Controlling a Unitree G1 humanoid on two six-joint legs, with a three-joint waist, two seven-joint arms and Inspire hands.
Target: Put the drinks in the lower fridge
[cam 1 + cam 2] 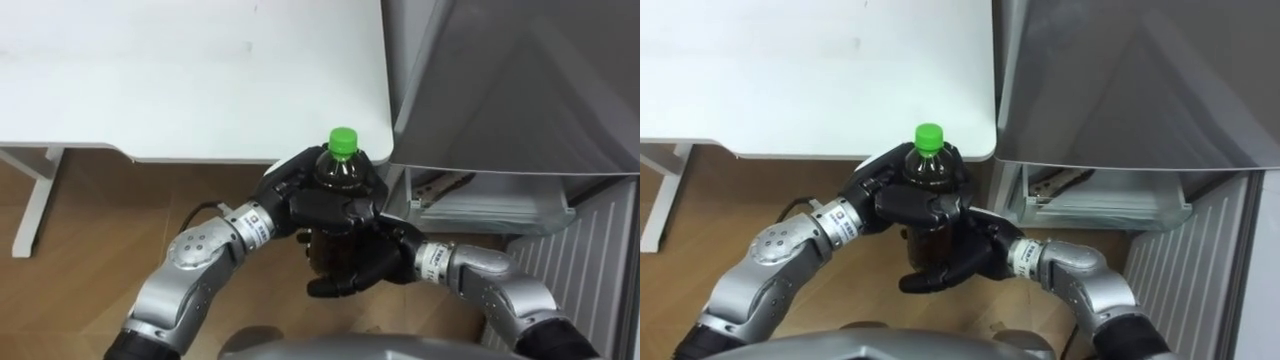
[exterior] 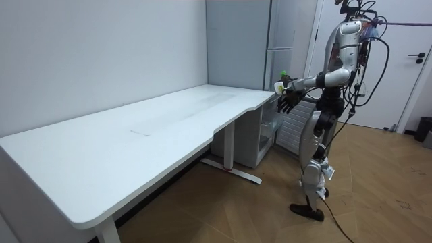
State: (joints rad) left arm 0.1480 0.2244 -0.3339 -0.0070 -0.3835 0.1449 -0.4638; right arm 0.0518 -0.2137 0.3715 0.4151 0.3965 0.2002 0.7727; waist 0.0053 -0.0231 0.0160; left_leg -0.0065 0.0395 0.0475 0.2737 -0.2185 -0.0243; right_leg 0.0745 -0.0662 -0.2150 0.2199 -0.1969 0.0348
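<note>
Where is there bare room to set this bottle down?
The white table is bare from its far side to the edge beside the fridge. It is crowded just off the table's near corner, where the left hand clasps the bottle and the right hand is open around it.

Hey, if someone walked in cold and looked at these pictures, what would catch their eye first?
The dark bottle with its bright green cap, held upright in front of the robot by the left hand, wrapped round its upper part, the right hand still open around it lower down. Just beyond it is the edge of a big white table, and to the right stands the grey fridge, its lower compartment open.
</note>
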